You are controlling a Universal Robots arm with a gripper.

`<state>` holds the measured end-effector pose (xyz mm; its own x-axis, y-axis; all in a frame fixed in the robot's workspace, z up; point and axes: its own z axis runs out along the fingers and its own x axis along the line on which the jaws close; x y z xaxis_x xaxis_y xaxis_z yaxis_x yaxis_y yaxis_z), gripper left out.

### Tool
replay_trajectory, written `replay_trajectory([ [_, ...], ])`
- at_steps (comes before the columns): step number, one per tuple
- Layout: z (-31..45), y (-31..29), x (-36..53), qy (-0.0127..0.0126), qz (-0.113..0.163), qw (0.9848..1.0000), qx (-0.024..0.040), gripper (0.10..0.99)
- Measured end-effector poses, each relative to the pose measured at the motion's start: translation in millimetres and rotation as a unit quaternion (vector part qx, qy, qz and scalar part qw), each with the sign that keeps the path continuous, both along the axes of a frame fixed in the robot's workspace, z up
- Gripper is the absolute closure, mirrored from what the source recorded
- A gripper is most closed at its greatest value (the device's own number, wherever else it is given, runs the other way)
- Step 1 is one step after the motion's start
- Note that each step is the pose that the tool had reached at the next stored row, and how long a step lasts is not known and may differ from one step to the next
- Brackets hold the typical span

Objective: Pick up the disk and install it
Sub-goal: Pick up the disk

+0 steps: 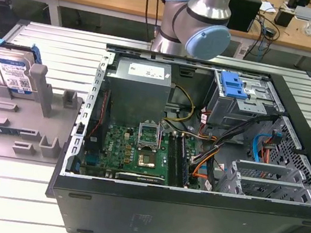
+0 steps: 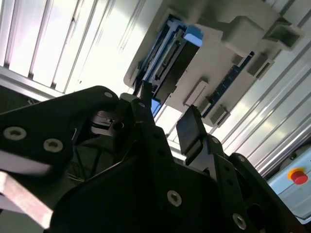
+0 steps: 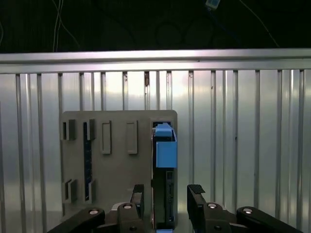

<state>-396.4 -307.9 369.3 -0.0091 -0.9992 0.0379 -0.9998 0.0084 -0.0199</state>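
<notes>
Gripper [image 3: 165,195] part open, holding nothing, lined up over the disk [image 3: 165,148] standing on edge in the grey holder [image 3: 116,167]

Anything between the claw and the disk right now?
Nothing visible. In the first wrist view the open claw hangs above the disk, which stands on edge in its grey holder, with only clear air between them.

No text was legible. In the exterior view, a white-and-blue label [image 1: 20,81] covered the face of the disk [image 1: 10,61], which stood at nine o'clock from the computer case [image 1: 187,211]; its print was too small to read. A white sticker [image 1: 146,69] on the grey power supply [image 1: 138,95] was likewise unreadable.
</notes>
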Motion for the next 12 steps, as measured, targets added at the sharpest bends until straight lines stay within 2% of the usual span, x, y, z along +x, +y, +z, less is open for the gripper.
replay_trajectory([
  [7, -2.4, 0.1, -9.9, 0.0000, 0.000, 1.0000, 0.0000, 0.604],
  [12, -7.0, 0.2, -10.8, 0.0001, 0.000, 1.0000, 0.0000, 0.604],
])
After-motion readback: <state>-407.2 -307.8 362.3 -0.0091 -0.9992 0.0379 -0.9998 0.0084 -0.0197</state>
